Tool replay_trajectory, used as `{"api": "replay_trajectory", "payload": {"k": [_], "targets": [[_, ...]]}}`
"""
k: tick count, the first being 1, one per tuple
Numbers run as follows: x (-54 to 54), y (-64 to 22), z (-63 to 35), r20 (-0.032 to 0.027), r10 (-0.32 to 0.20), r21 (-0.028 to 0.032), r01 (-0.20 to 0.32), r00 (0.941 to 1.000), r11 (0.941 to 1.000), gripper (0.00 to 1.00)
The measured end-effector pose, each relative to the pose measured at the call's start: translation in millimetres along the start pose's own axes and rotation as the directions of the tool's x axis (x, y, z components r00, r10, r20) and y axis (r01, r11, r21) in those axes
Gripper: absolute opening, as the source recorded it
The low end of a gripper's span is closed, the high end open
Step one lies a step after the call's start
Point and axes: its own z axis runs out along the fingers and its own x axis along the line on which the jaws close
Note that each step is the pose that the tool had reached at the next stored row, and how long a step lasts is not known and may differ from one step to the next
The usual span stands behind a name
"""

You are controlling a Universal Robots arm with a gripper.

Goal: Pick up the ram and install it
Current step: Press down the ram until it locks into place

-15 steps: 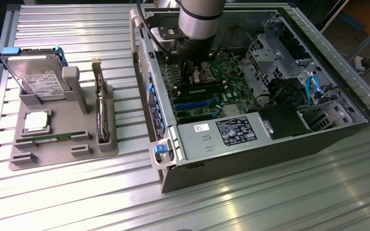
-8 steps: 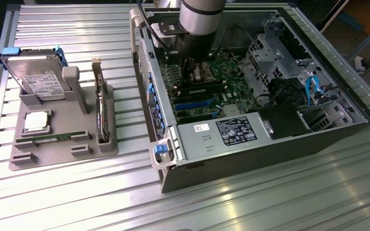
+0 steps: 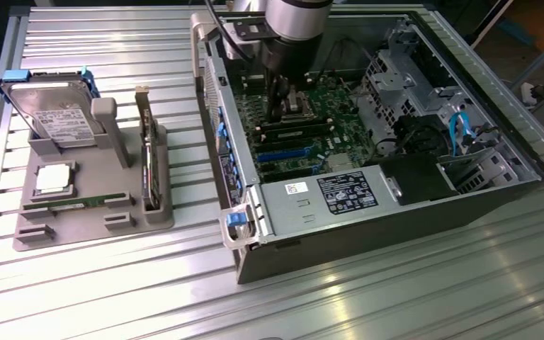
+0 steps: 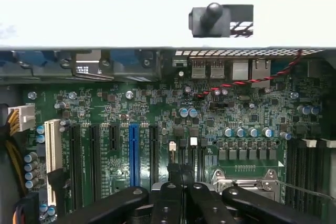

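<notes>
Green and thin, the long narrow ram stick with dark chips (image 3: 85, 201) lies in the farther ram slot of the grey plastic parts holder (image 3: 36, 237) at the exterior view's left, just near of the square silver CPU chip (image 3: 54, 176). It looks light, stiff and fragile, best pinched by its long edges, clear of chips and contacts. Further right, inside the open dark computer case (image 3: 376, 234), the black gripper (image 3: 285, 106) hangs over the green motherboard (image 4: 157, 108), fingers (image 4: 202, 198) closed together, and nothing can be seen held.
</notes>
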Motion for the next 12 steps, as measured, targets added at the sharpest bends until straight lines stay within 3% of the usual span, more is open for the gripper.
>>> {"api": "replay_trajectory", "payload": {"k": [4,12], "targets": [[0.0,-0.1,-5.4,0.0001,0.0,0.0,0.0,1.0,1.0,0.11],[-0.1,-3.8,-5.6,-0.0025,0.0,-0.0001,0.0,1.0,1.0,0.11]]}}
